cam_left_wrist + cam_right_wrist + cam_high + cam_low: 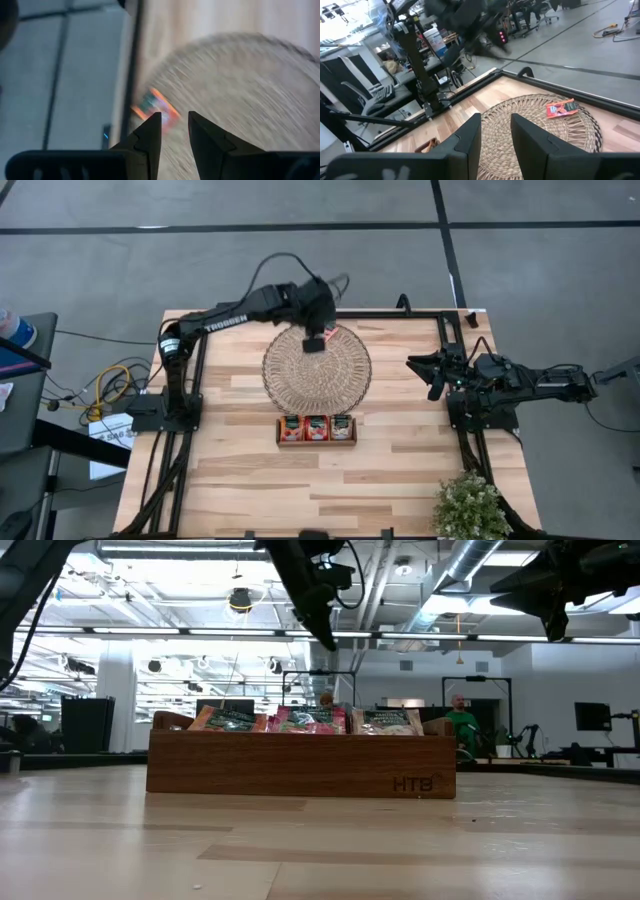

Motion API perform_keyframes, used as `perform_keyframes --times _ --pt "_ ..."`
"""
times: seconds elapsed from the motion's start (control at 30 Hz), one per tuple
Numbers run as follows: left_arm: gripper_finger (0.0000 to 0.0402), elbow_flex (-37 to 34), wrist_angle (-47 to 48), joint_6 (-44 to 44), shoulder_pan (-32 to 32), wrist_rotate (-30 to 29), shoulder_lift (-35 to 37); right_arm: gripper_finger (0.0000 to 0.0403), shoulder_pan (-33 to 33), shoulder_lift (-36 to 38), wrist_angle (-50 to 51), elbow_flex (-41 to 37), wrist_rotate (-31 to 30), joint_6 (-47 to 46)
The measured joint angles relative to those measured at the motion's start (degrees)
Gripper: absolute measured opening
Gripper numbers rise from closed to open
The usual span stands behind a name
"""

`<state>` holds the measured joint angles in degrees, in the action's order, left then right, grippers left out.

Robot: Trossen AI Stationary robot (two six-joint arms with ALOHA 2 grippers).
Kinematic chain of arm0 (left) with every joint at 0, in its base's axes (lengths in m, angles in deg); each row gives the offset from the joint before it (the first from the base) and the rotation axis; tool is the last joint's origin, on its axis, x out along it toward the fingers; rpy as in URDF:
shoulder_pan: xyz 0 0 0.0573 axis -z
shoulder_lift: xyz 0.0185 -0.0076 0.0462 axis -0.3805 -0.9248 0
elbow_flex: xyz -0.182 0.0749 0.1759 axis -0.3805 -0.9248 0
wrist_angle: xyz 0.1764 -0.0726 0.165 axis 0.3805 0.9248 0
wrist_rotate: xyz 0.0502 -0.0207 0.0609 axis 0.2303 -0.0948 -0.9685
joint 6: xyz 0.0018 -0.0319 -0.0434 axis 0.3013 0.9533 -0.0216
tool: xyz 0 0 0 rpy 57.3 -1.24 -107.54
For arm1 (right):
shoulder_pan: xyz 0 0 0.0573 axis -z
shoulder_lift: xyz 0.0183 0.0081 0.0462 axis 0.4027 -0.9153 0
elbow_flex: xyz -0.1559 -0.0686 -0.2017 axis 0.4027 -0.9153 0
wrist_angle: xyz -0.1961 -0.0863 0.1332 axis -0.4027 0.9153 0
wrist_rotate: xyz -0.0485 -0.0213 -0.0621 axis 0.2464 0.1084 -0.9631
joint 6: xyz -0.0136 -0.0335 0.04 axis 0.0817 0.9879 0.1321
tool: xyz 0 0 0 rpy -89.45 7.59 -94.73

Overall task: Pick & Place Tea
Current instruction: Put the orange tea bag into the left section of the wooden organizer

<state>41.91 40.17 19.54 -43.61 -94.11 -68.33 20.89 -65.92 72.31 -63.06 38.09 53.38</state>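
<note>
One red-orange tea sachet (561,108) lies flat on the round woven mat (317,370), near the mat's far edge. My left gripper (175,120) hangs above that edge of the mat (240,90), slanting down. It is open by a narrow gap with nothing between its fingers, and the sachet (156,105) lies just beyond its fingertips. Three more sachets (316,427) stand in the small wooden tray (300,765) in front of the mat. My right gripper (436,376) waits open at the table's right side, above the table, pointing toward the mat.
A black frame (400,314) runs along the table's far edge and down both sides. A small potted plant (470,505) stands at the near right corner. Bare wood (250,490) lies in front of the tray. People (460,725) show far off in the room.
</note>
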Motion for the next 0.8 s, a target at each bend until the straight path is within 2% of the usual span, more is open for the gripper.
perform_keyframes --times 0.2,0.3,0.37,0.5,0.63,0.8 --pt "0.009 0.07 -15.21 -4.89 -3.19 1.73 -1.68 0.0098 0.03 -0.02 0.0 0.0 -0.15 0.0" --pt "0.009 0.06 -17.32 -6.93 -3.4 1.74 -3.1 0.0098 0.12 0.0 -0.01 0.01 -0.14 -0.71" --pt "0.009 0.02 -15.96 -6.83 -3.74 0.64 -3.54 0.0098 0.34 -0.02 -0.65 0.0 -0.05 -1.72" --pt "0.009 0.0 -11.19 0.54 -5.99 1.92 -3.34 0.0098 0.73 -0.48 -1.25 0.65 0.23 -1.42" --pt "0.009 -0.04 -3.28 5.35 -11.94 8.81 -1.63 0.0098 3.07 -5.97 -1.65 4.28 -0.68 2.24" --pt "0.009 -0.02 5.38 10.73 -20.41 20.07 -0.06 0.0098 10.34 -18.75 -1.3 12.16 -0.11 7.33"
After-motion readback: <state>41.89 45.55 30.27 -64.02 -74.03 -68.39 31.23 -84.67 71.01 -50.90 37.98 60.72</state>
